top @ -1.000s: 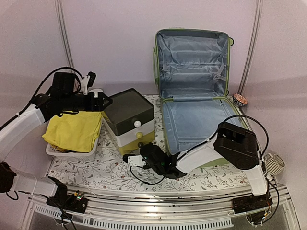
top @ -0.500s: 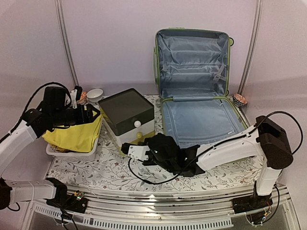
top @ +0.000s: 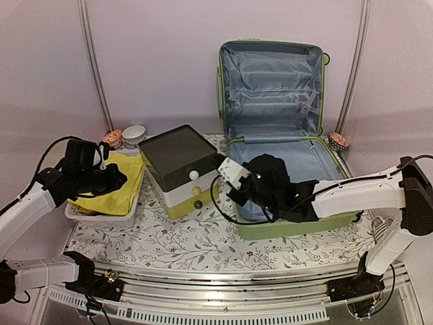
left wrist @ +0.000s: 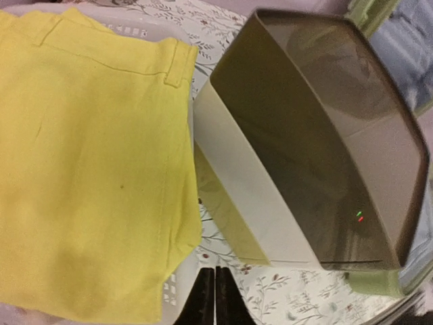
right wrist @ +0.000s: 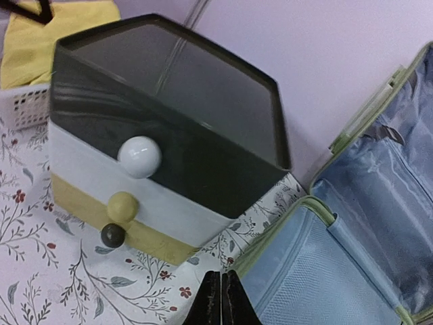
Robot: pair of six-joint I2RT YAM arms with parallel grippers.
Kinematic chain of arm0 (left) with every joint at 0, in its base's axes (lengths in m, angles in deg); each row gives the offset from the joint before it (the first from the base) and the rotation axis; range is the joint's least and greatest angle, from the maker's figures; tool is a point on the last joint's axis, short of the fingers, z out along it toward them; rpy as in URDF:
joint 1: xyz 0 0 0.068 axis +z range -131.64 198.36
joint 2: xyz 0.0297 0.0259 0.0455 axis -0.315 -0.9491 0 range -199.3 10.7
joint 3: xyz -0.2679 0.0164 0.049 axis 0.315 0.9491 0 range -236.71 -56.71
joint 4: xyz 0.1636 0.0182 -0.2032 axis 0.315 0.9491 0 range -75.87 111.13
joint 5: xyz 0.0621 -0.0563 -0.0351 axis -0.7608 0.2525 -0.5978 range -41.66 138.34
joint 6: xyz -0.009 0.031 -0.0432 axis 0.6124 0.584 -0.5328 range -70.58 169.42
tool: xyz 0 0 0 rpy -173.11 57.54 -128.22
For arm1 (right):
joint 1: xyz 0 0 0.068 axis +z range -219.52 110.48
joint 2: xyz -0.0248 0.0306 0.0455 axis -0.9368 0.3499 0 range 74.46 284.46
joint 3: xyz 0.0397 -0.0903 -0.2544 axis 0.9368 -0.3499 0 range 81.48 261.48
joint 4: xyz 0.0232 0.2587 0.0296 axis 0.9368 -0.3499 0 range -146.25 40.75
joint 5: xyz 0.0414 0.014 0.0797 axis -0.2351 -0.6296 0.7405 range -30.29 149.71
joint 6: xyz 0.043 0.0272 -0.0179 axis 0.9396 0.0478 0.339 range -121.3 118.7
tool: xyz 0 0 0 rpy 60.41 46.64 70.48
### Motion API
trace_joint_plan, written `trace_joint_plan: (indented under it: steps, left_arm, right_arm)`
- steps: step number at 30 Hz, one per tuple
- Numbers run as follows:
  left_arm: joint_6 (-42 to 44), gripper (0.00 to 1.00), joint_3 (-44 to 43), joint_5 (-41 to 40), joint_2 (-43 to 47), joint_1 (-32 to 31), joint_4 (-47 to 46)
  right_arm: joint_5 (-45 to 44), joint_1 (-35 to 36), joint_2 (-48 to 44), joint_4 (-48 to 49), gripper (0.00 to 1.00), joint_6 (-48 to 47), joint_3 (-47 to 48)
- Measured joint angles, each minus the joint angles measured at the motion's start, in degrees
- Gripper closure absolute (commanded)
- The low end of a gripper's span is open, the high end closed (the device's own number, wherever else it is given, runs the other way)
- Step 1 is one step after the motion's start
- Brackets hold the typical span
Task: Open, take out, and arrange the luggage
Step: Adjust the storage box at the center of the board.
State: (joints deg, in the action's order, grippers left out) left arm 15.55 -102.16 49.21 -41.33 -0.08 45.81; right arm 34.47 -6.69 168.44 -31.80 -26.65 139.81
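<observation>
The luggage lies open at the right, its green shell flat on the table and its lid upright against the wall, pale blue lining showing. My right gripper hovers by the shell's front left corner. In the right wrist view it is shut and empty above the tablecloth, beside the green rim of the luggage. My left gripper hangs over a yellow cloth. Its fingers are pressed together with nothing between them, at the cloth's edge.
A dark-lidded drawer box with round knobs stands between the white mesh basket and the luggage. Small bowls sit at the back left, another bowl at the suitcase's right. A ribbed white cup is at the right edge.
The left gripper closed and drew back to the left over the cloth. The right arm swung from the table's front up to the luggage's left front corner, staying shut.
</observation>
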Motion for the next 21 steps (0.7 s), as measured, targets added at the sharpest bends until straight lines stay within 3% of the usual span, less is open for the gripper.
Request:
trace_joint_plan:
  steps: [12,21]
  left_arm:
    - [0.5,1.0,0.66,1.88,-11.37,0.11,-8.52]
    - [1.29,1.0,-5.01,1.16,-24.02,0.17,-16.24]
  right_arm:
    - [10.78,-13.11,-9.46,-3.19,0.96,18.23,-2.01]
    - [13.16,-16.57,-14.36,-7.74,0.96,23.52,-5.09]
